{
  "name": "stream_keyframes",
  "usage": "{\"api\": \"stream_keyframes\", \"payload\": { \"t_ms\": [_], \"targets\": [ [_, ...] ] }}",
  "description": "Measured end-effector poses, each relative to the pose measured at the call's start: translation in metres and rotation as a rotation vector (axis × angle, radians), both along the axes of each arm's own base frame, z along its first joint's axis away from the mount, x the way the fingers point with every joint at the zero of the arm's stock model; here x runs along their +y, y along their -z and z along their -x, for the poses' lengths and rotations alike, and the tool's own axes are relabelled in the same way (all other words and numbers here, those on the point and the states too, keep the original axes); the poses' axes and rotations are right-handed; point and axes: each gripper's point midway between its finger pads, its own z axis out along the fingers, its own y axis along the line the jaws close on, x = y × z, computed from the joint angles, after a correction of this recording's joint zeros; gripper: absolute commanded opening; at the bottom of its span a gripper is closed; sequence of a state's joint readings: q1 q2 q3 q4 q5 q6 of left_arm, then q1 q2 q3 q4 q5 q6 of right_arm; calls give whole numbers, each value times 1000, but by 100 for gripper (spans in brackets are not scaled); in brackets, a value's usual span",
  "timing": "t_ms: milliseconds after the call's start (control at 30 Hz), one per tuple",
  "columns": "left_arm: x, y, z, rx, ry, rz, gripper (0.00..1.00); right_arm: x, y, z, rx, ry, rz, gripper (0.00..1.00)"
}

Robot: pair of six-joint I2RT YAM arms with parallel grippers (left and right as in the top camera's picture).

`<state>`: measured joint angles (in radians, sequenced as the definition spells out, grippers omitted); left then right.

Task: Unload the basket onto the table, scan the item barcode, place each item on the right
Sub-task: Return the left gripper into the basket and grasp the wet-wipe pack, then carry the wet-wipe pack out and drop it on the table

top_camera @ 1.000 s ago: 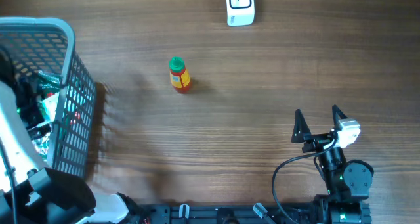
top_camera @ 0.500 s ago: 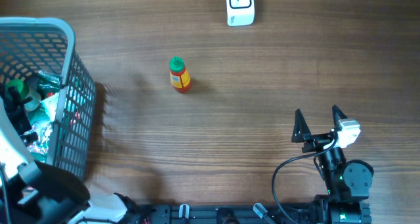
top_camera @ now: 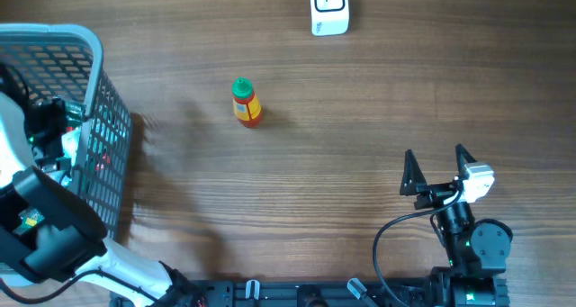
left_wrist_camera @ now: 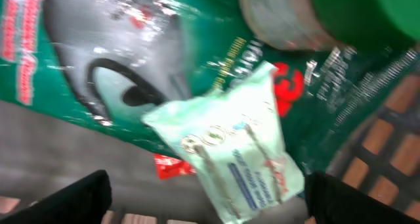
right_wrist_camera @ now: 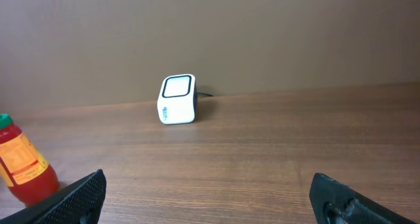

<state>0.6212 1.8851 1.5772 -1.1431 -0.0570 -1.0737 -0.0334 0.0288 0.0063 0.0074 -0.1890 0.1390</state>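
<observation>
Nearest us on the right, the right fingers [top_camera: 411, 174] sit at the near right of the counter [top_camera: 360, 118], spread wide and released, holding nothing. From their own camera we see both dark tips at the lower corners, with bare wood between them.

On the near left, the left arm [top_camera: 45, 235] reaches down into the grey basket [top_camera: 94, 50], which stands at the counter's left edge. The left fingers [left_wrist_camera: 65, 198] are released too, their tips well apart at the lower corners of the wrist view. Between and just beyond them lies a pale green packet [left_wrist_camera: 226, 155], tilted, resting on a shiny green bag [left_wrist_camera: 79, 66] and apart from both tips. A bit of red wrapper [left_wrist_camera: 172, 165] peeks from under the packet's near left edge. Past the packet, to the far right of that view, is a round tan-rimmed thing with green beside it — we cannot tell what it is.

Farther out, near the middle of the counter, a small bottle [top_camera: 246, 104] stands upright, with a green cap, orange-red body and yellow label. It is well apart from the basket and from both arms.

Farthest of all, the white scanner [top_camera: 329, 8] rests at the far edge — right of the bottle and well apart from it, with a dark-rimmed window on its upper face.
</observation>
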Motion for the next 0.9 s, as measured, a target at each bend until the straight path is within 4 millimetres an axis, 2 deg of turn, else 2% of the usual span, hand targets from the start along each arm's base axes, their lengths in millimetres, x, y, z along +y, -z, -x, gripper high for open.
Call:
{"api": "stream_keyframes", "payload": {
  "t_ms": [67, 100, 200, 333, 367, 400, 433, 567, 633, 700, 767, 800, 833, 867, 900],
  "targets": [
    [-8, 0, -11, -18, 31, -8, 92, 0, 0, 0, 1, 0, 0, 100],
    [-11, 0, -17, -28, 47, -14, 100, 0, 0, 0, 0, 0, 0, 100],
    [-19, 14, -32, -64, 72, -32, 100, 0, 0, 0, 0, 0, 0, 100],
    [-27, 52, -22, -48, 5, -7, 100, 0, 0, 0, 0, 0, 0, 100],
    [-27, 58, -23, -57, -2, -10, 91, 0, 0, 0, 0, 0, 0, 100],
    [-27, 61, -24, -62, -9, -10, 75, 0, 0, 0, 0, 0, 0, 100],
    [-27, 61, -24, -66, -11, -8, 54, 0, 0, 0, 0, 0, 0, 100],
    [-28, 61, -26, -78, -23, -4, 28, 0, 0, 0, 0, 0, 0, 100],
    [-27, 56, -27, -81, -3, -10, 28, 0, 0, 0, 0, 0, 0, 100],
    [-26, 46, -27, -81, 12, -18, 31, 0, 0, 0, 0, 0, 0, 100],
    [-19, 12, -28, -108, 29, -75, 33, 0, 0, 0, 0, 0, 0, 100],
    [-16, -9, -28, -128, 30, -109, 33, 0, 0, 0, 0, 0, 0, 100],
    [-12, -37, -29, -168, 33, -156, 33, 0, 0, 0, 0, 0, 0, 100],
    [-9, -75, -30, -235, 45, -216, 33, 0, 0, 0, 0, 0, 0, 100],
    [-8, -99, -29, -277, 48, -253, 32, 0, 0, 0, 0, 0, 0, 100]
  ]
}}
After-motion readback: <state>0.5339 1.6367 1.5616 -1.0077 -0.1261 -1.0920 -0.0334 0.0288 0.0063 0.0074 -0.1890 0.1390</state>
